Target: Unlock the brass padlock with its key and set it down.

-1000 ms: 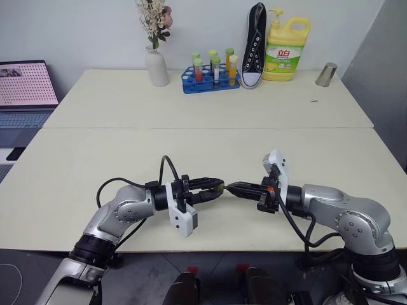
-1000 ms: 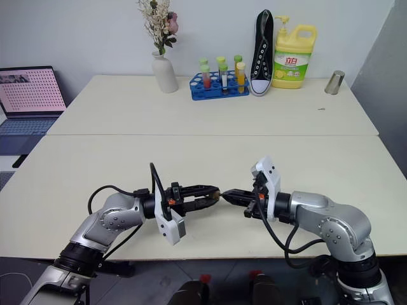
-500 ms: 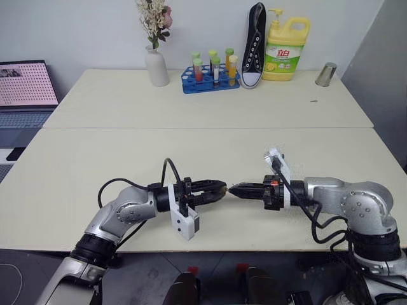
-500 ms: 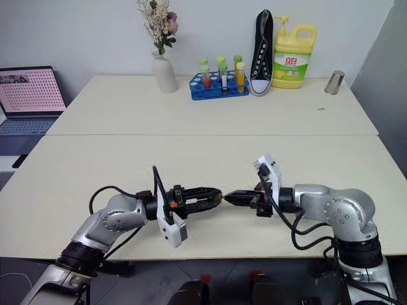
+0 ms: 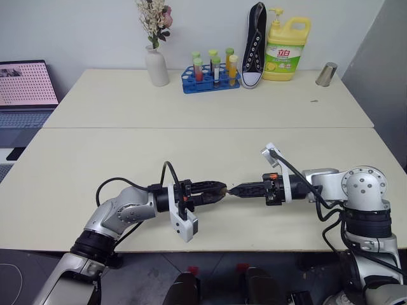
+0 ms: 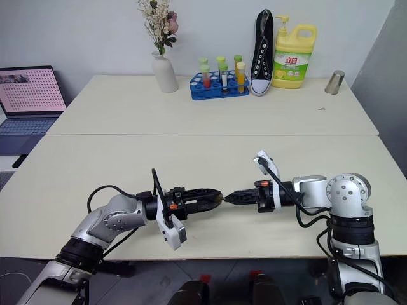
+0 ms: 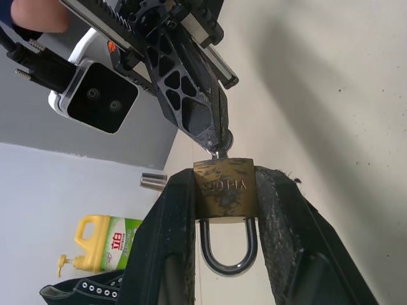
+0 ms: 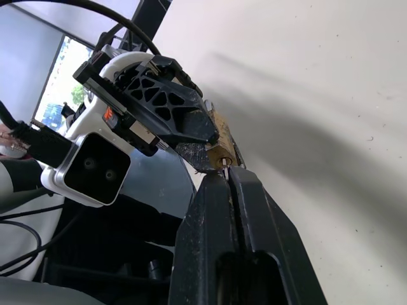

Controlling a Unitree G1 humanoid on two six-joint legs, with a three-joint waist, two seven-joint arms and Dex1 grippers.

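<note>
- We held the brass padlock point(image 7: 224, 189) clamped between the two fingers of our left gripper point(image 5: 218, 189), above the near table point(image 5: 82, 165) and close to its front edge.
- In the left wrist view, the lock body sat squeezed between the finger pads, with its silvery shackle point(image 7: 227, 248) looping back toward the wrist and still seated in the body.
- Our right gripper point(image 5: 234, 189) had its fingers pressed fully together, pinching the key point(image 7: 219, 150), of which we could see only a small silver bit at the fingertips.
- That bit of the key met the face of the padlock opposite the shackle; we could not tell how far it went in.
- From the head camera, the two grippers pointed at each other, tip to tip, roughly level over the table, with the padlock between them.
- At the back of the far table stood a white vase point(image 5: 156, 67) with dried flowers, a blue rack of test tubes point(image 5: 210, 75), a black sneaker point(image 5: 254, 43) propped upright, a yellow detergent bottle point(image 5: 286, 49) and a metal cup point(image 5: 326, 74).
- A laptop point(image 5: 24, 89) sat open off our left side of the tables.
</note>
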